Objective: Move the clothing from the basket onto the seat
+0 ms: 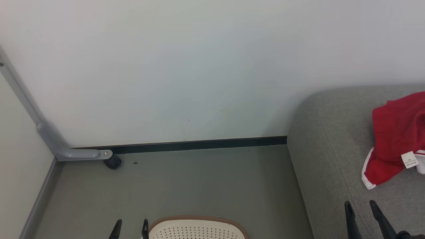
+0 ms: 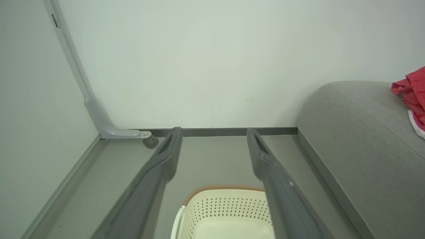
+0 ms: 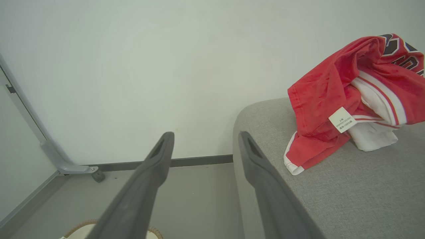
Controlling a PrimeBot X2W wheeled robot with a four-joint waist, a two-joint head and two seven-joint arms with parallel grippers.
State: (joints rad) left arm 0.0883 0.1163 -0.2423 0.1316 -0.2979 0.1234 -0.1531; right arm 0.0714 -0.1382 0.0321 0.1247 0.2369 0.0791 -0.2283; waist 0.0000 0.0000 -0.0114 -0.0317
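Soft red fabric clothing with white trim and a small white label (image 1: 395,139) already heaped at the right edge of the frame, on the grey upholstered sofa seat (image 1: 328,159). Oval cream perforated plastic basket with a brown rim (image 1: 199,229) at bottom centre, seemingly empty, but with only its far end in view. Left gripper (image 1: 132,224) lower left beside the basket, right gripper (image 1: 360,207) lower right over the seat, both spread wide, gripping nothing. Probably wrap-up time: peek into the hidden near part of the basket before calling it done, and keep the right gripper off the clothing to avoid dragging anything back off the seat.
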